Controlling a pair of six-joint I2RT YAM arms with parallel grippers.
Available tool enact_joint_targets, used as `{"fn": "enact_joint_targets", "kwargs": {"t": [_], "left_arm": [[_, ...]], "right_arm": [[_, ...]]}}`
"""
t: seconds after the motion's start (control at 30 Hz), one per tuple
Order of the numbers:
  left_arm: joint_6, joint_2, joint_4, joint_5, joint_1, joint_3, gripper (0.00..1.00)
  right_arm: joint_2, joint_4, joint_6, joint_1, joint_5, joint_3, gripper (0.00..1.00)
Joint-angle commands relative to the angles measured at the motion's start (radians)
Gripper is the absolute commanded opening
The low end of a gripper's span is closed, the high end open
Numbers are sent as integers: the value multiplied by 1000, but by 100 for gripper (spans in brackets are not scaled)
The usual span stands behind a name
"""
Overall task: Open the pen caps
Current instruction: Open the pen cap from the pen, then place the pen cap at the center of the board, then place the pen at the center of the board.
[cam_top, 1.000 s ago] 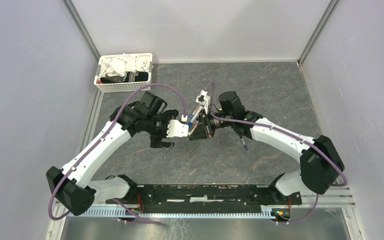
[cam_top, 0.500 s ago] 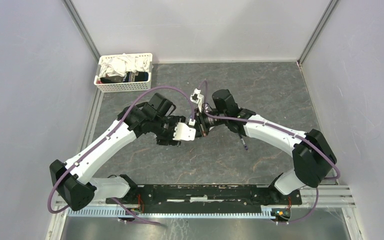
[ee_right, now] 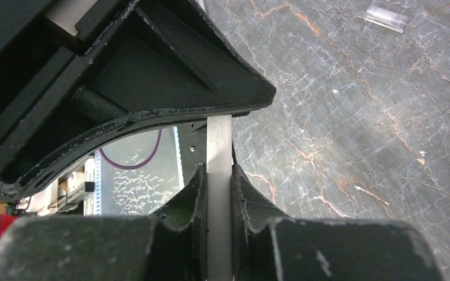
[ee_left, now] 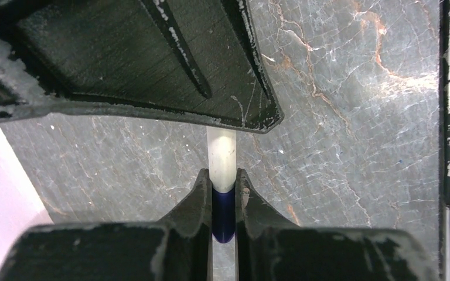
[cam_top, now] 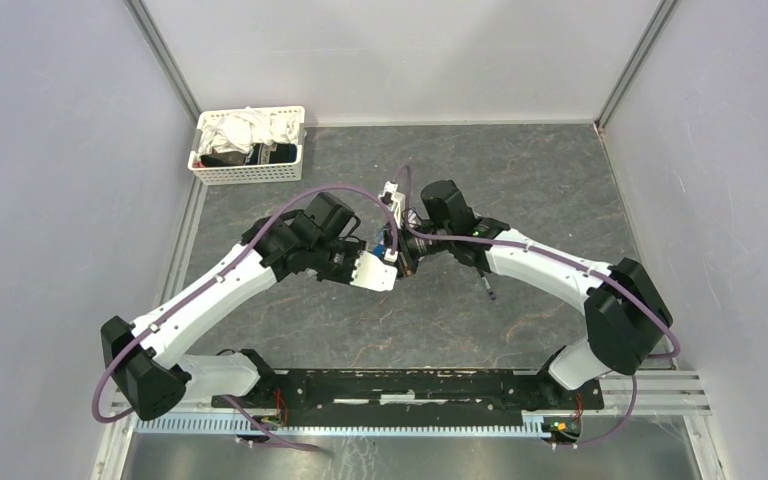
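**Smooth pen, scuffed black plastic**

The slim white pen barrel (ee_left: 221,155) looks like smooth satin plastic, and the stubby dark blue pen cap (ee_left: 223,216) on its end is glossy. Beside the barrel, the left gripper (ee_left: 224,175) has matt black plastic fingers (ee_left: 193,205), scratched and chipped pale at the edges. Behind the barrel, the grey veined tabletop (ee_left: 340,117) looks stone-like.

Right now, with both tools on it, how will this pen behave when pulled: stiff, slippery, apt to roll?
The pen looks rigid: its white barrel runs straight between the left tool and right tool. The smooth blue cap may slip in the narrow pinch. Being round, the pen would probably roll if dropped.
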Motion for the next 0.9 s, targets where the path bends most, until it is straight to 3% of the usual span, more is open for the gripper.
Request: {"fn": "enact_joint_targets", "kwargs": {"t": [0.0, 0.17, 0.37, 0.47, 0.63, 0.87], "left_arm": [[94, -24, -7, -112, -4, -34, 2], [194, -47, -56, -223, 40, -86, 2], [428, -38, -152, -204, 432, -38, 2], [478, -28, -148, -160, 553, -14, 2], [325, -31, -89, 6, 554, -9, 2], [-61, 78, 5, 133, 529, 17, 7]], "right_arm": [[-13, -69, -74, -5, 3, 49, 0], [-88, -120, -114, -44, 20, -63, 0], [-246, -227, -177, -91, 57, -244, 0], [-305, -274, -203, -102, 71, -297, 0], [-375, -289, -200, -136, 151, -288, 0], [-407, -357, -190, -281, 626, -237, 0]]}}
